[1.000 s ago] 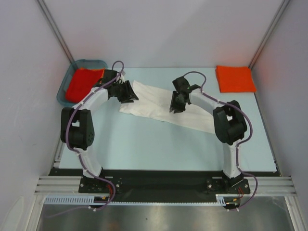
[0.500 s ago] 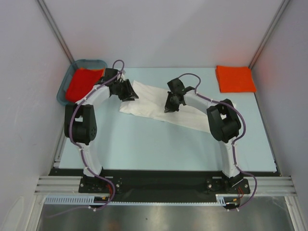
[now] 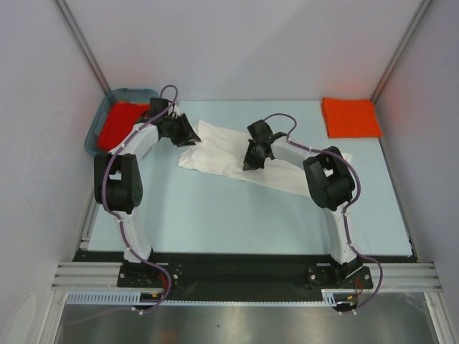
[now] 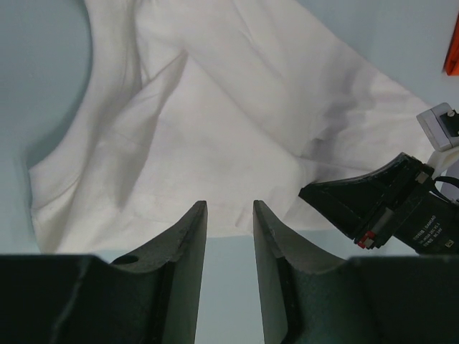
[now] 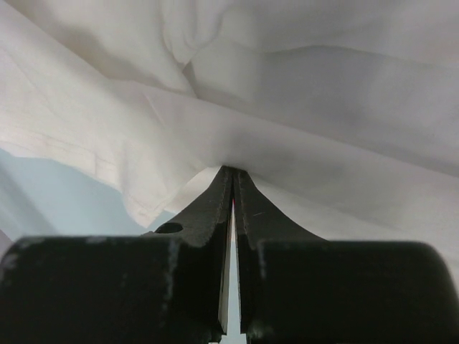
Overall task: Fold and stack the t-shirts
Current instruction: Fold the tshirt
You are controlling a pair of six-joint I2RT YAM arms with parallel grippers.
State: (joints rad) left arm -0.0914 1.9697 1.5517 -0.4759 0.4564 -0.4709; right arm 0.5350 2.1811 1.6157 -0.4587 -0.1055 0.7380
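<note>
A white t-shirt (image 3: 222,147) lies crumpled across the middle of the table. My right gripper (image 3: 251,161) is down on its middle, shut, and the wrist view shows the cloth (image 5: 308,86) pinched and tented at the tips of my right gripper (image 5: 233,170). My left gripper (image 3: 188,136) hovers at the shirt's left end. In the left wrist view my left gripper (image 4: 229,204) stands open, bare table between its fingers, its tips at the edge of the white t-shirt (image 4: 215,122). A folded orange-red t-shirt (image 3: 350,117) lies at the back right.
A teal basket (image 3: 122,93) at the back left corner holds another orange-red t-shirt (image 3: 118,123). Grey walls close in both sides and the back. The right arm's gripper body (image 4: 387,204) shows at the right of the left wrist view.
My right gripper has closed on the white cloth and shifted slightly left. My left gripper has narrowed a little and drawn slightly back toward the basket.
</note>
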